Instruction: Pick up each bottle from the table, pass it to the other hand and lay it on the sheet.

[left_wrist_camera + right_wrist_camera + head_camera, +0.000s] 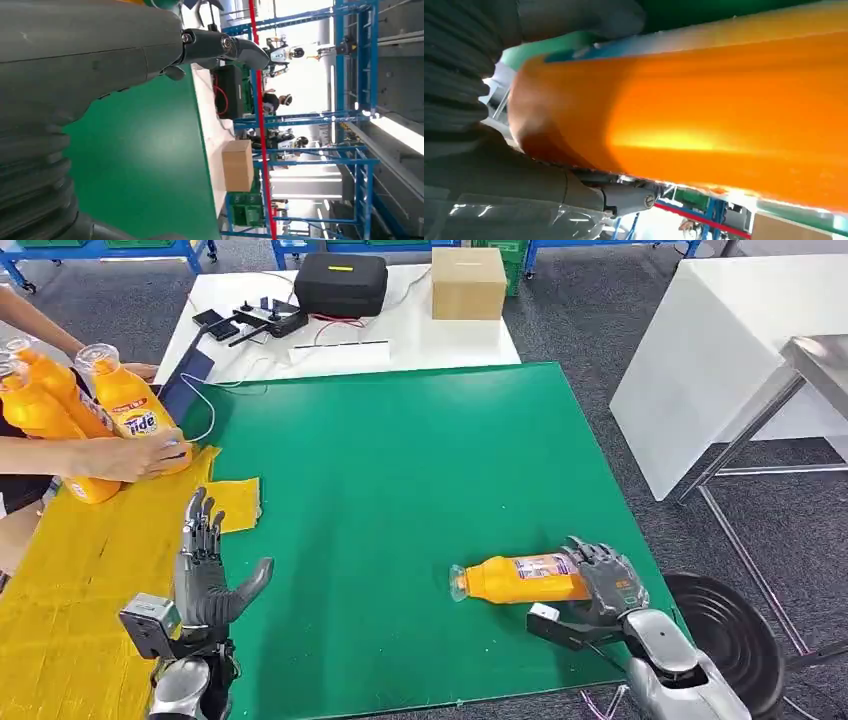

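Observation:
An orange bottle (520,578) lies on its side on the green mat (400,460) at the front right, cap toward the left. My right hand (608,580) grips its base end; the right wrist view shows the orange bottle (704,110) close up between the fingers (624,197) and the palm. My left hand (205,565) stands open at the front left, fingers up, over the edge of the yellow sheet (80,580), holding nothing. The left wrist view shows its fingers (225,47) spread above the mat.
A person's hand (120,455) at the far left holds several orange Tide bottles (130,405) over the sheet. Behind the mat, a white table carries a black case (340,282), a cardboard box (467,282) and cables. A white table stands right.

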Motion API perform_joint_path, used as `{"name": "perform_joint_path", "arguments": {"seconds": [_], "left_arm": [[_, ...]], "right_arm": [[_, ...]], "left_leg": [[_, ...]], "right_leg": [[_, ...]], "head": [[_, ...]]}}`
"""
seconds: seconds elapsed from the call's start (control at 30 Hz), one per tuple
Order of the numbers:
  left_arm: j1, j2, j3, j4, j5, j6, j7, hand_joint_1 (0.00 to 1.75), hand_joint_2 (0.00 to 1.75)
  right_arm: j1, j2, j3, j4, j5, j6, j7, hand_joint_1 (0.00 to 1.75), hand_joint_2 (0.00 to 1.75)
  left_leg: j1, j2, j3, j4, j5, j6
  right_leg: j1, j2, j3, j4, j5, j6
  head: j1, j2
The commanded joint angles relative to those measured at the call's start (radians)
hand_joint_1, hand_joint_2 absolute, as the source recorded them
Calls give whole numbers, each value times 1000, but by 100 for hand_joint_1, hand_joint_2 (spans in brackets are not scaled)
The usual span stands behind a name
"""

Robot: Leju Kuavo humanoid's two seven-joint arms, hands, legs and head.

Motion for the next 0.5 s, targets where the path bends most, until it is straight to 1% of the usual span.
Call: {"name": "perform_joint_path", "arguments": {"seconds": [0.03,0.13,0.17,0.2,0.23,0.27,0.3,0.33,0.37,0.5], "left_arm": [[4,-2,36,16,-6,2,-5,0,175],[5,-1,37,16,-6,2,-5,0,175],[5,-1,37,16,-6,2,-5,0,175],[5,-1,37,16,-6,2,-5,0,175],[5,-1,37,16,-6,2,-5,0,175],[7,-2,38,11,-6,2,-5,0,175],[10,-3,38,7,-7,3,-4,0,175],[13,-5,36,-3,-12,5,-2,0,175],[20,-7,34,-14,-18,7,0,0,175],[22,-28,-10,-39,-52,20,23,0,175]], "right_arm": [[-9,45,61,190,4,31,-1,175,175],[-12,46,61,189,4,32,-2,175,175],[-12,46,61,189,4,32,-2,175,175],[-12,46,61,189,4,32,-2,175,175],[-12,46,61,189,4,32,-2,173,175],[-11,51,57,178,3,30,-5,175,175],[-8,56,51,169,7,16,-11,175,175],[-2,72,38,143,23,-57,-29,175,175],[7,102,13,113,4,-112,-47,175,175],[69,148,-67,-80,-19,-215,-72,175,175]], "left_leg": [[2,-4,1,-1,0,-1],[3,-6,3,-1,0,-2],[2,-5,5,-1,-1,-2],[3,-7,3,-1,0,-2],[3,-6,4,-1,-1,-2],[3,-9,2,-1,0,-3],[2,-6,4,-1,-1,-2],[3,-9,2,-1,0,-3],[3,-8,3,-1,-1,-3],[2,-8,1,0,-1,-3]], "right_leg": [[2,-3,3,-3,0,-1],[2,-5,5,-3,0,-1],[2,-4,6,-3,0,0],[2,-6,6,-3,0,-1],[3,-4,7,-4,0,-1],[3,-7,5,-4,1,-1],[2,-5,7,-4,0,-1],[3,-7,6,-4,0,-1],[3,-5,7,-5,0,-1],[2,-5,5,-3,-1,-1]], "head": [[0,0],[0,0],[0,0],[0,0],[0,0],[0,0],[0,0],[0,0],[0,0],[0,0]]}}
